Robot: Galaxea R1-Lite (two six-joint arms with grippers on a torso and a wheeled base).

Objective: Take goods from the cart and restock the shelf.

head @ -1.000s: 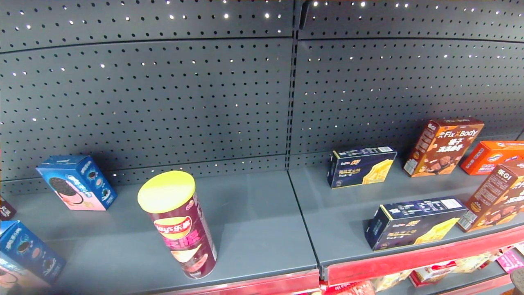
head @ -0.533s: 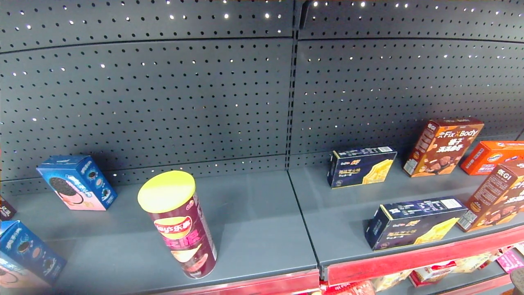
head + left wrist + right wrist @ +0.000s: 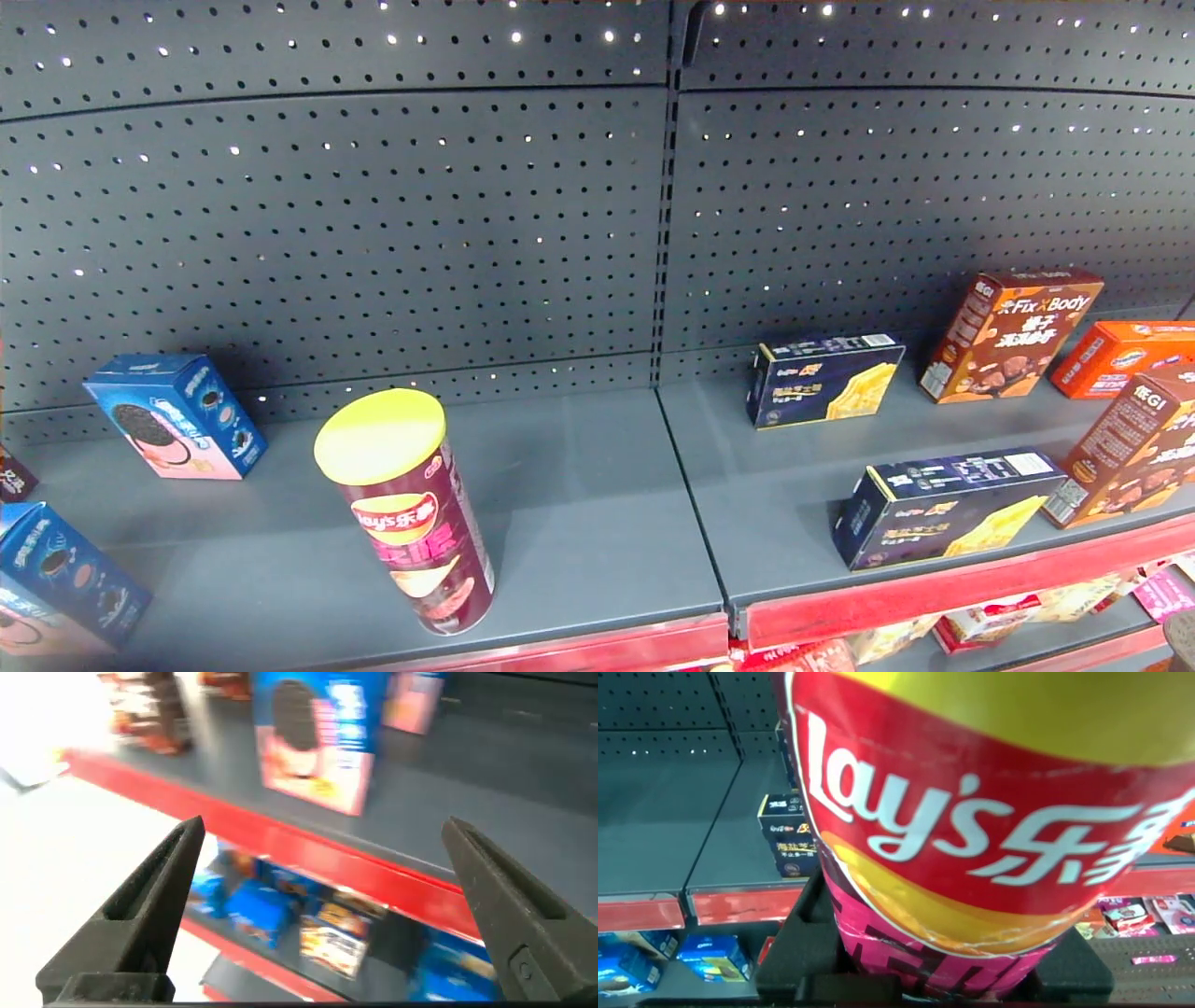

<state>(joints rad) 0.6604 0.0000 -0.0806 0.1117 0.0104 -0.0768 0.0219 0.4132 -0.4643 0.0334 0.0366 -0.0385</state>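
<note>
A red and yellow chips can (image 3: 971, 831) sits close against the right wrist camera, with my right gripper (image 3: 934, 994) shut on it in front of the shelf. A second chips can (image 3: 411, 513), maroon with a yellow lid, stands upright near the front of the grey shelf board (image 3: 579, 504). My left gripper (image 3: 322, 831) is open with nothing between its fingers. It hangs in front of the red shelf edge (image 3: 308, 849), and a blue cookie box (image 3: 318, 742) stands on the shelf beyond.
Blue cookie boxes (image 3: 177, 415) (image 3: 61, 579) stand at the shelf's left. Dark-blue boxes (image 3: 822, 378) (image 3: 943, 509), brown boxes (image 3: 1013, 331) and an orange box (image 3: 1120, 359) fill the right. Bare board lies between the can and the dark-blue boxes. Packages crowd the lower shelf (image 3: 280, 924).
</note>
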